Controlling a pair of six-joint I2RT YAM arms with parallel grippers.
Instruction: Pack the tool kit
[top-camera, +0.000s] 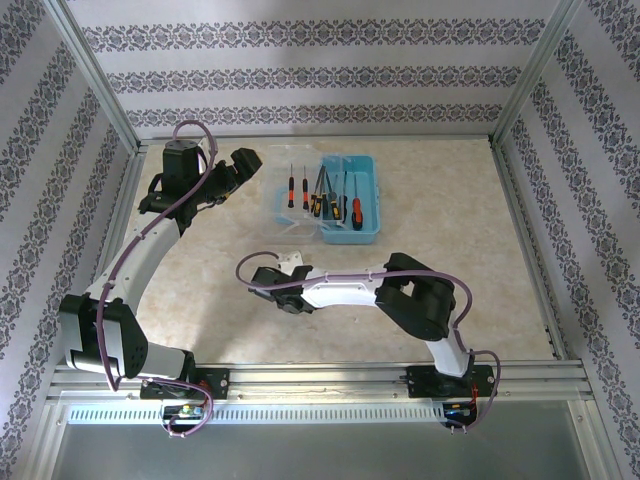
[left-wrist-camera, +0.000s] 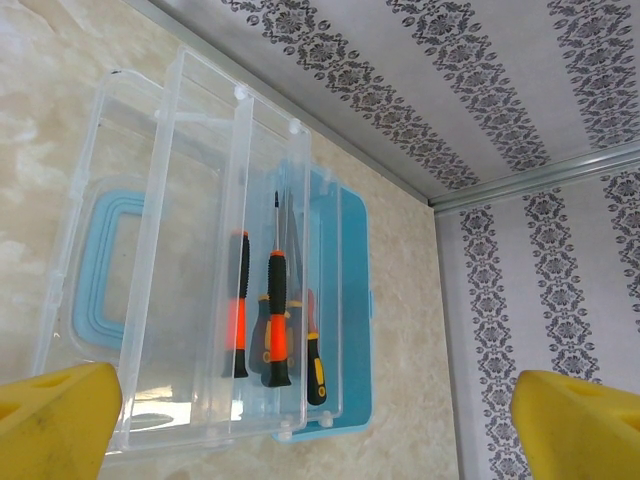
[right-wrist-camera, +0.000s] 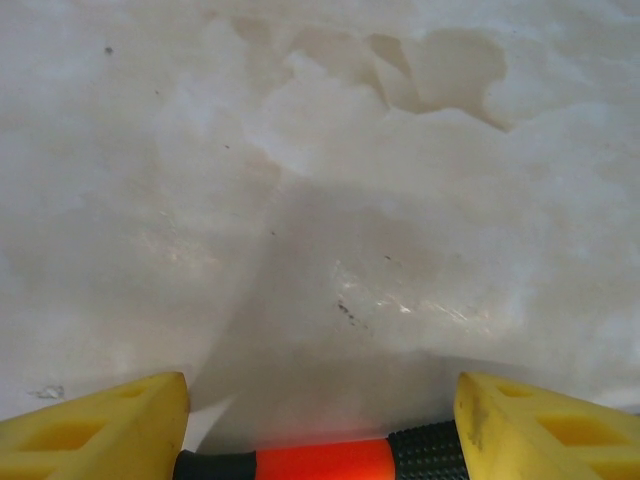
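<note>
Right claw (right-wrist-camera: 320, 400) was part open over an orange-and-black screwdriver (right-wrist-camera: 320, 461) on the bench (right-wrist-camera: 320, 150); left claw (left-wrist-camera: 318, 415) hung wide open — the tool needed carrying level into the blue tool case (top-camera: 370, 200).

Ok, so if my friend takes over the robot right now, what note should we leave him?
Left tool: wide open, empty, hovering by the open case.
Right tool: part open over an orange-and-black screwdriver handle, on bare table, short of the case.
Done: several screwdrivers already lie in the case.
Left: put this one in too, then close the clear lid.
</note>
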